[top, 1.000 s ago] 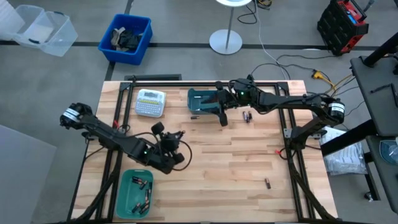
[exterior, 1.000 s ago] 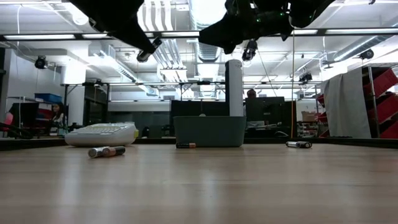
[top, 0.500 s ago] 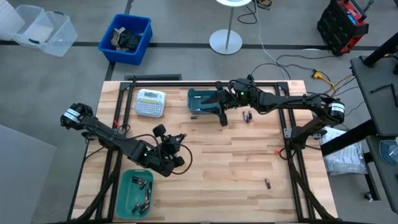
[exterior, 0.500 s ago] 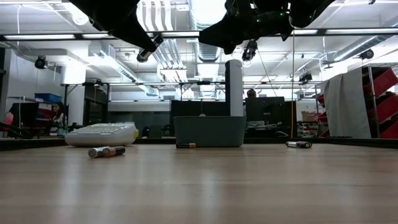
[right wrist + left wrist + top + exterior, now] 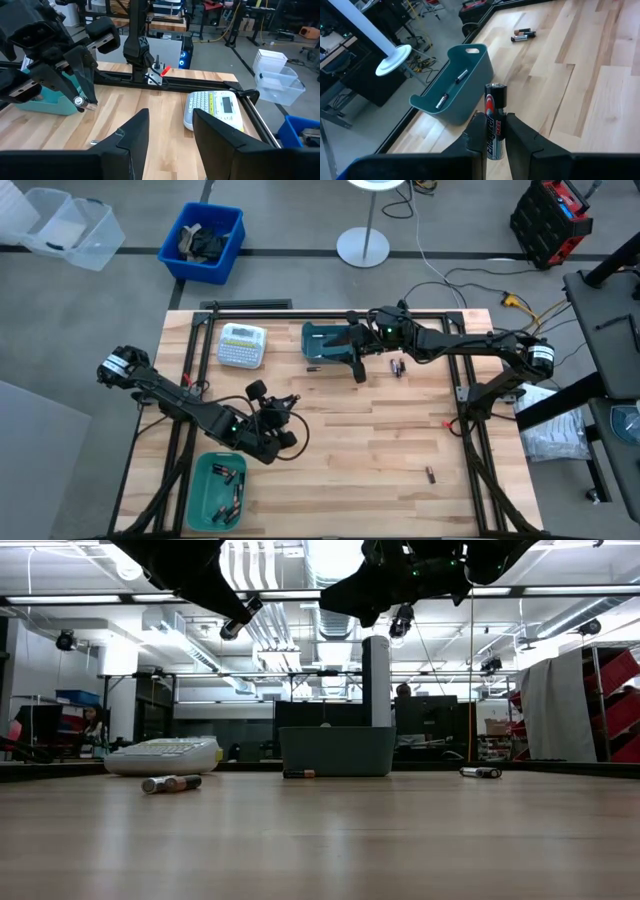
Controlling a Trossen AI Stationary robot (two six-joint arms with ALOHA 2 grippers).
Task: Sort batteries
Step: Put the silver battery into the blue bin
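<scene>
My left gripper [image 5: 283,402] hovers over the table's near left part, shut on a black and red battery [image 5: 495,107]. A teal bin [image 5: 218,490] with several batteries in it stands at the near left edge. A second teal bin [image 5: 328,343] stands at the far middle, with two batteries lying in it [image 5: 451,89]. My right gripper [image 5: 357,370] hangs open just in front of that far bin, with nothing between its fingers [image 5: 135,135]. Loose batteries lie on the wood beside the far bin [image 5: 397,366], in front of it [image 5: 312,368] and near the right front [image 5: 430,474]. My left gripper pinches the battery's lower half [image 5: 492,142] between its two fingers. The battery lies across the fingers, and its upper end [image 5: 495,90] sticks out from between them. It is lifted clear of the table; in the right wrist view its round end [image 5: 79,101] shows at the fingertips.
A white label-maker [image 5: 242,345] lies at the far left of the table, left of the far bin. Two batteries [image 5: 170,783] lie together on the wood in front of it. The middle and right of the tabletop [image 5: 380,440] are mostly bare wood.
</scene>
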